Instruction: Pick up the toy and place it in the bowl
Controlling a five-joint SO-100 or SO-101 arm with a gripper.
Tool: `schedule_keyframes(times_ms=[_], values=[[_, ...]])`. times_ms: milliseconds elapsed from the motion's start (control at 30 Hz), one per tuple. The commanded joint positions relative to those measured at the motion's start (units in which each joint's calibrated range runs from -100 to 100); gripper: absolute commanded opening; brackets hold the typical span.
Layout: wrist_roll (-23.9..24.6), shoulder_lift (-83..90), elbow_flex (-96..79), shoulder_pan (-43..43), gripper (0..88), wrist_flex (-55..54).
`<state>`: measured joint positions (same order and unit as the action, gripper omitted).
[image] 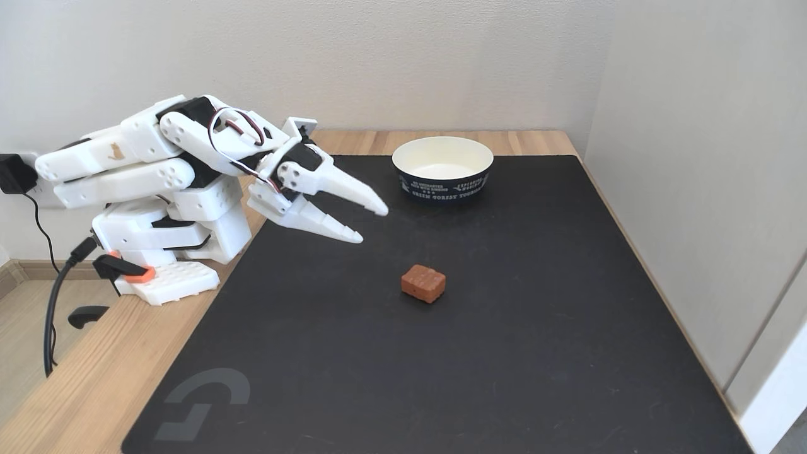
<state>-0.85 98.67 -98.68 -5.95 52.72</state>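
The toy (423,282), a small reddish-brown block with a grooved top, lies on the black mat (504,353) near its middle. The bowl (442,168), cream inside and navy outside with white lettering, stands at the mat's far edge and holds nothing. My white gripper (372,224) hovers above the mat's left part, pointing right and slightly down. Its fingers are spread apart with nothing between them. The toy sits below and to the right of the fingertips, a short gap away; the bowl is to the gripper's upper right.
The arm's white base (170,265) is clamped at the left edge of the wooden table (82,391), with black cables hanging off that side. A wall (706,157) runs close along the mat's right edge. Bare mat extends in front of the toy.
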Motion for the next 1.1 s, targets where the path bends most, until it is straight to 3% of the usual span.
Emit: schedule_keyframes(times_ms=[0, 300, 533, 733, 1067], values=[[-0.3, 0.6, -0.9, 0.3, 40.5, 0.2], [-0.2, -0.4, 1.8, 0.2, 36.9, 0.4], [-0.9, -15.3, 26.1, 0.3, 37.2, 11.9], [-11.3, -44.1, 50.2, -1.4, 37.3, 14.3], [-22.1, -84.6, 76.3, -5.9, 36.8, 14.6]])
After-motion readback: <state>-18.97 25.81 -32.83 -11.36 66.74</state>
